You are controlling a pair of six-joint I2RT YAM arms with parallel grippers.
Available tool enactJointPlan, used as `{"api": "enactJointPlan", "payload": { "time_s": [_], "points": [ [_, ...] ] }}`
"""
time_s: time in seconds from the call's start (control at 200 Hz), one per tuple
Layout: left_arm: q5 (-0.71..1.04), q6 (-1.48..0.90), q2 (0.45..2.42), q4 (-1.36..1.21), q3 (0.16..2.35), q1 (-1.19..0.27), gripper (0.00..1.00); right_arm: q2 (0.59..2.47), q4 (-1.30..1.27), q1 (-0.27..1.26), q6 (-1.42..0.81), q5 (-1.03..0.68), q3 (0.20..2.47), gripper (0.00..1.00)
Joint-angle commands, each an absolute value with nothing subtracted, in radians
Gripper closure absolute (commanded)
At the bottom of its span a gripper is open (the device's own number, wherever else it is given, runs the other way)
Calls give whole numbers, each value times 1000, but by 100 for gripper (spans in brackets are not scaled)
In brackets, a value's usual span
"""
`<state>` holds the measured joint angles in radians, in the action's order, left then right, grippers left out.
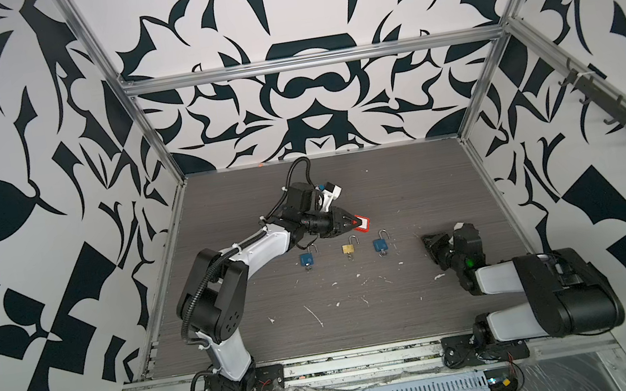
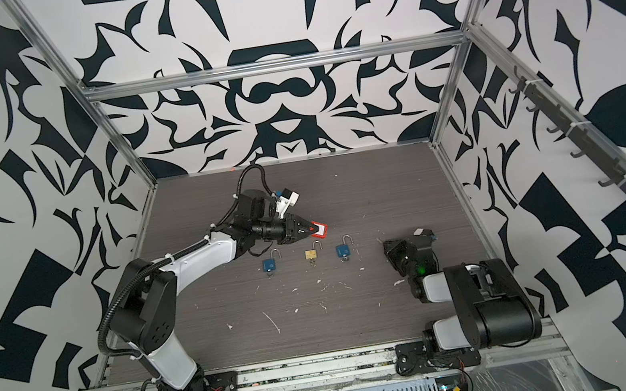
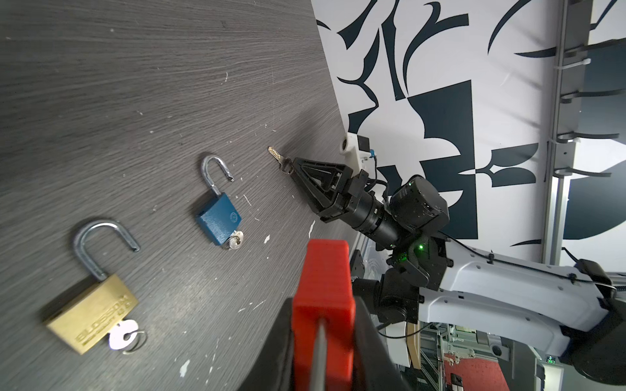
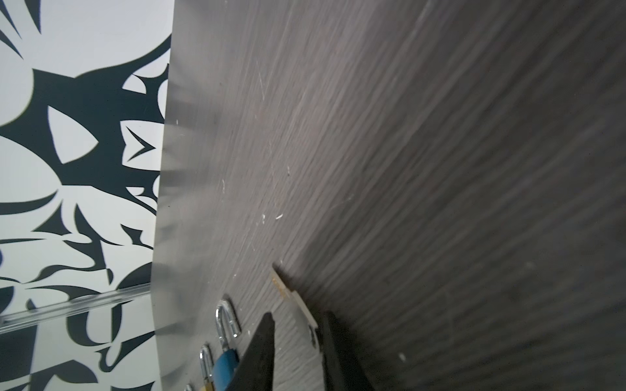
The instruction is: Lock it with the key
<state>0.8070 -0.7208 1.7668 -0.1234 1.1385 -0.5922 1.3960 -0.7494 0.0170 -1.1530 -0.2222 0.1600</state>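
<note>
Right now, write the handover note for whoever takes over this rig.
Left gripper: shut on the red lock, held off the table.
Right gripper: jaws apart, the key at their tip; whether they grip it is unclear.
On the table: blue lock, brass lock and second blue lock in a row, shackles open, a key in each.
Done: red lock lifted.
Left: secure the key, put it in the red lock, and lock it.

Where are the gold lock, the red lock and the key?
gold lock (image 3: 93,313), left wrist view, on its brass body.
red lock (image 1: 364,223), in a top view, on its white label.
key (image 3: 276,155), left wrist view, on its toothed blade.
</note>
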Motion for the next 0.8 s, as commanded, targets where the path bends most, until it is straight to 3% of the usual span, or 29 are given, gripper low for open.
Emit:
{"api": "enactJointPlan", "payload": {
  "time_s": [0.0,0.165,0.295,0.36,0.485,0.545,0.705,0.795],
  "points": [
    [828,-708,1757,-144,1144,-599,100,1390,-752,20,-1145,-212,155,68],
    [822,-678,1750,-102,1155,-599,100,1230,-513,22,-1125,-209,190,59],
    [828,-666,1749,-82,1165,-603,100,947,-115,32,-1046,-140,266,56],
    [848,-661,1751,-80,1171,-607,100,824,-49,47,-975,-176,302,53],
    [926,-678,1755,-120,1181,-618,100,799,-362,53,-996,-570,293,36],
    [965,-699,1754,-158,1180,-621,100,877,-592,55,-1115,-722,275,36],
    [1030,-758,1742,-249,1168,-626,100,1038,-970,81,-1308,-830,262,36],
    [1048,-789,1739,-293,1160,-629,100,1080,-1027,117,-1330,-855,293,38]
  ]
}}
